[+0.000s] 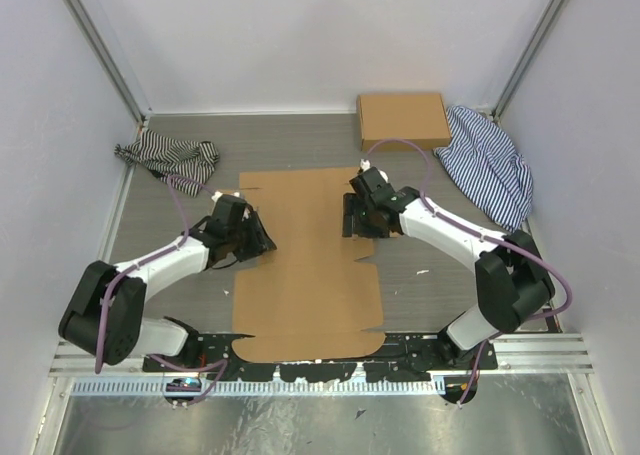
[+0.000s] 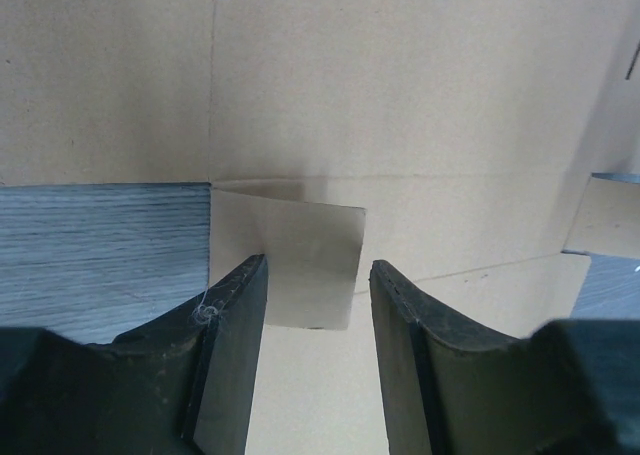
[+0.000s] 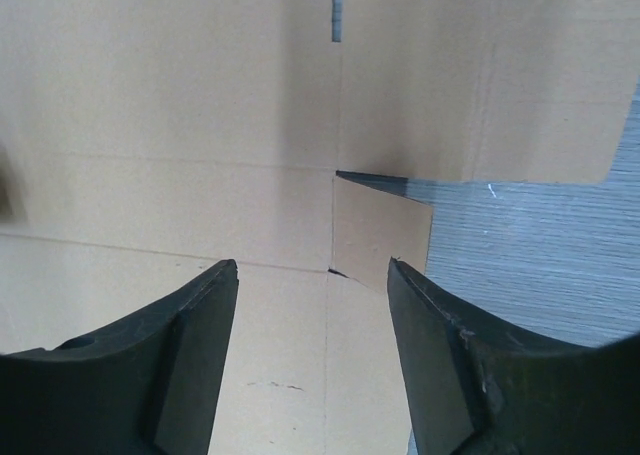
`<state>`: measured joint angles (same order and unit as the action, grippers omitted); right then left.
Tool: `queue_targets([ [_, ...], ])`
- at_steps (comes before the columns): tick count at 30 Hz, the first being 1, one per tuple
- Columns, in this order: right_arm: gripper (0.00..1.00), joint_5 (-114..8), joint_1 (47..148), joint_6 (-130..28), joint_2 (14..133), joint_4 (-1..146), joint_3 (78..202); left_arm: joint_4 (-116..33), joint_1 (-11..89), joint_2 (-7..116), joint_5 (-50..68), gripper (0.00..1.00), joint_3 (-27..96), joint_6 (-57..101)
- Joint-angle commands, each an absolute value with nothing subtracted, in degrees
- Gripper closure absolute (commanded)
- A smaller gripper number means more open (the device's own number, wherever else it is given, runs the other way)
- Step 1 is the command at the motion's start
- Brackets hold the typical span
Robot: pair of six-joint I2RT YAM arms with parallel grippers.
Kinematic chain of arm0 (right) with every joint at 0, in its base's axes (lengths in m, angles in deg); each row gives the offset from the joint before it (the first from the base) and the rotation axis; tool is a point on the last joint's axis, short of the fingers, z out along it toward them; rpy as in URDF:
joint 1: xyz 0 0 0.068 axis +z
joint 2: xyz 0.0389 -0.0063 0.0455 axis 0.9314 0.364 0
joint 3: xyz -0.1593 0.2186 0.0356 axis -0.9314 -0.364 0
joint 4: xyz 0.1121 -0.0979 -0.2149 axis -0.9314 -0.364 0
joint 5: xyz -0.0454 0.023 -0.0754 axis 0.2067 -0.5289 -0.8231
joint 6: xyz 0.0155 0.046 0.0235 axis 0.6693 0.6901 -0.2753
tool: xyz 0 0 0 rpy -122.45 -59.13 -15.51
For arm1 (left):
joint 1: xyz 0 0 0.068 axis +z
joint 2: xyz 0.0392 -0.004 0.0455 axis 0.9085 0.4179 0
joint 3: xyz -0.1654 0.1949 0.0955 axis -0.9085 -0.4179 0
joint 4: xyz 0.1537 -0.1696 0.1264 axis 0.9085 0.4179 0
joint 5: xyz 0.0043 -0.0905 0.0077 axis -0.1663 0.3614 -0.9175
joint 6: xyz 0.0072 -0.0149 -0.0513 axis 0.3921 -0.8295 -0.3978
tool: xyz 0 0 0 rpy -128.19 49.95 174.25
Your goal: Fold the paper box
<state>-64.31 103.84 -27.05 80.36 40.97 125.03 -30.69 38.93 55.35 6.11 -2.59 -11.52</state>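
Grey wood-grain tabletop [image 1: 440,275] sits between pale walls. The paper box [image 1: 310,275] lies on it unfolded and flat, one end at the middle of the near edge and the sheet stretching well past the tabletop's centre.

The left claw [image 1: 262,243] is at the sheet's left edge, about halfway up. Its fingers are spread, and in the wrist view a small flap [image 2: 290,265] shows in the gap between them. I cannot tell whether either finger touches it.

The right claw [image 1: 350,215] is over the sheet's right edge, slightly farther back. It is also spread, with a short tab [image 3: 380,237] showing in its gap.

Against the far edge, right of centre, sits a plain rectangular cardboard box [image 1: 403,120]. A striped cloth [image 1: 170,157] lies crumpled near the far left corner, and another cloth [image 1: 490,160] near the far right corner.
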Motion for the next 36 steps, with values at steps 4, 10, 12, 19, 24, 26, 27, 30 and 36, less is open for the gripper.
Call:
queue_targets([
  [4, 0.31, -69.1, 102.7, -22.3, 77.8, 41.9, 123.5, -34.0, 38.6, 61.0, 5.1, 0.48, 0.0, -11.6],
  [10, 0.31, -66.9, 101.0, -22.4, 79.3, 43.2, 122.8, -33.7, 38.6, 63.7, 6.0, 0.49, 0.8, -11.6],
  [12, 0.31, -66.0, 100.3, -22.4, 80.3, 43.7, 122.5, -33.6, 38.6, 63.4, 5.8, 0.49, 0.6, -11.5],
  [19, 0.31, -68.1, 98.5, -20.4, 81.8, 42.4, 121.9, -31.9, 38.6, 62.4, 4.6, 0.49, 0.2, -11.0],
  [24, 0.3, -67.2, 98.5, -20.7, 83.2, 43.7, 121.3, -31.8, 38.6, 62.6, 4.9, 0.5, 0.4, -11.0],
  [26, 0.31, -65.1, 98.5, -21.2, 83.4, 45.5, 120.8, -31.7, 38.6, 62.5, 4.9, 0.5, 0.4, -11.0],
  [27, 0.32, -63.6, 98.5, -21.6, 83.6, 46.5, 120.6, -31.6, 38.6, 62.4, 4.9, 0.5, 0.4, -11.0],
  [30, 0.35, -59.8, 98.7, -22.5, 83.3, 49.3, 120.2, -31.4, 38.5, 62.5, 5.0, 0.5, 0.3, -11.0],
  [36, 0.38, -57.6, 101.0, -24.5, 81.9, 50.3, 122.5, -31.3, 38.6, 62.2, 4.9, 0.5, -0.1, -11.1],
])
